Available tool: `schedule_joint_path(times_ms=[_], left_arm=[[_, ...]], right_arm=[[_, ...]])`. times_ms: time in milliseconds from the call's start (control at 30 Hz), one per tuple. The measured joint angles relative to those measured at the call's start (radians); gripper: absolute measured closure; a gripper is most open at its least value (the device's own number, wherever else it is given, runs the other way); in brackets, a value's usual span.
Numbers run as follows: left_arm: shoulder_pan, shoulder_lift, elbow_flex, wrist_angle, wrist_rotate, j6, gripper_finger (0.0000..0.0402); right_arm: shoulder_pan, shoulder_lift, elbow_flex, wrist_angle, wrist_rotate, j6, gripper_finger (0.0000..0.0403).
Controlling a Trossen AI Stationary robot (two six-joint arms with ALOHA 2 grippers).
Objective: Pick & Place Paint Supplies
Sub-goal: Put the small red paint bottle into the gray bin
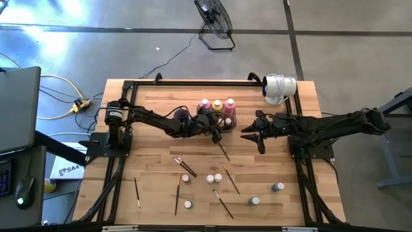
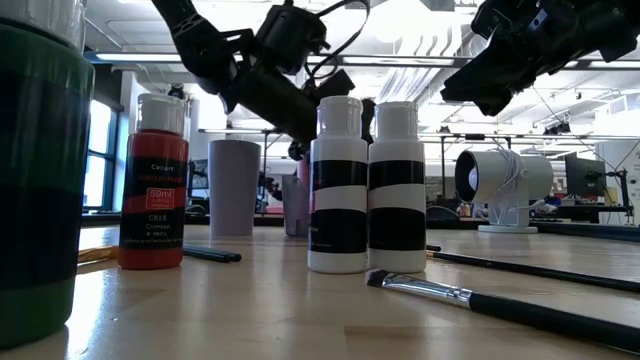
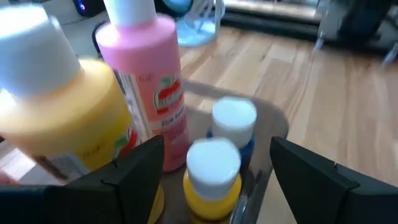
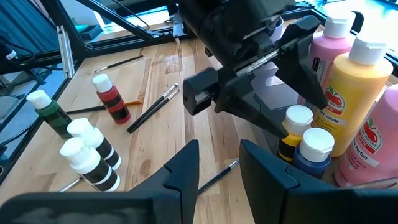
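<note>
pink and yellow-orange paint bottles (image 1: 217, 105), white caps, upright in tray (image 1: 228, 122)

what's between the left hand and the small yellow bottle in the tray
Nothing visible. The left hand is open right over the small yellow bottle, its fingers either side; a small blue bottle stands just behind it.

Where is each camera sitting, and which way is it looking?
High view: above the table, looking straight down; both dark arms show, left gripper by the tray, right gripper nearby.
Low view: at tabletop height, looking level past two black-and-white bottles; arms hang from above.
Left wrist view: on the left arm, looking past its open fingers at the small yellow bottle.
Right wrist view: on the right arm, past its own open fingers.
Shared: both wrist views show the tall pink bottle.
</note>
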Motion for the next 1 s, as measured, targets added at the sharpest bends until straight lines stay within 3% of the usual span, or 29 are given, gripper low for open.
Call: schedule_joint_path(times_ms=[167, 633, 800, 1000], left_arm=[[0.000, 0.000, 0.000, 0.043, 0.000, -0.071, 0.0114], [-0.044, -0.021, 0.000, -0.053, -0.008, 0.074, 0.0114], [-0.107, -0.085, 0.000, -0.068, -0.131, 0.194, 0.0114], [-0.169, -0.163, 0.001, -0.212, -0.249, 0.226, 0.0114]], right_arm=[[0.000, 0.000, 0.000, 0.000, 0.000, 0.000, 0.0297], [0.000, 0.000, 0.000, 0.000, 0.000, 0.000, 0.0297], [0.000, 0.000, 0.000, 0.000, 0.000, 0.000, 0.0297], [0.000, 0.000, 0.000, 0.000, 0.000, 0.021, 0.0297]])
